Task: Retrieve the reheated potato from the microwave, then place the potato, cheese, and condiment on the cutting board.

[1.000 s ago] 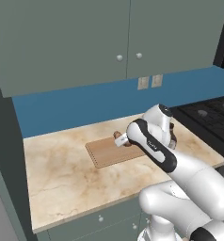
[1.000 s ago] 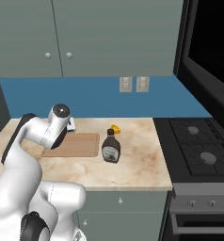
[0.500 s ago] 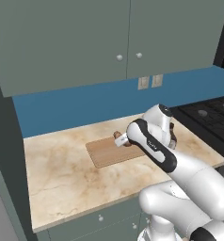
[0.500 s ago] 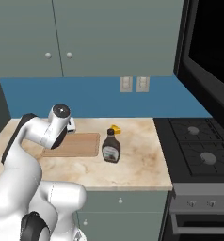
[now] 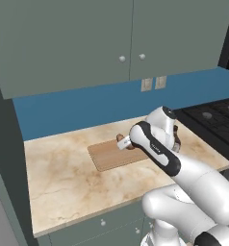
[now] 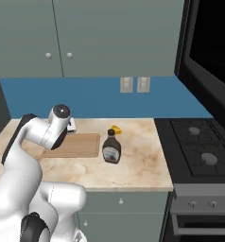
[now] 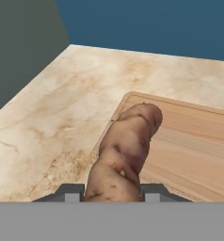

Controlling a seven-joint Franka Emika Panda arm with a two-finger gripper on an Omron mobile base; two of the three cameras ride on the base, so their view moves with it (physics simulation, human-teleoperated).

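I'm holding the potato (image 7: 125, 150) pinched between the fingers (image 7: 111, 192), and it's hanging over the back part of the cutting board (image 7: 198, 141) on the marble bench (image 7: 52, 117). I'm seeing the condiment (image 6: 111, 147) standing upright just beside the board's far end, the cheese (image 6: 116, 129) lying right behind it, near the blue wall.
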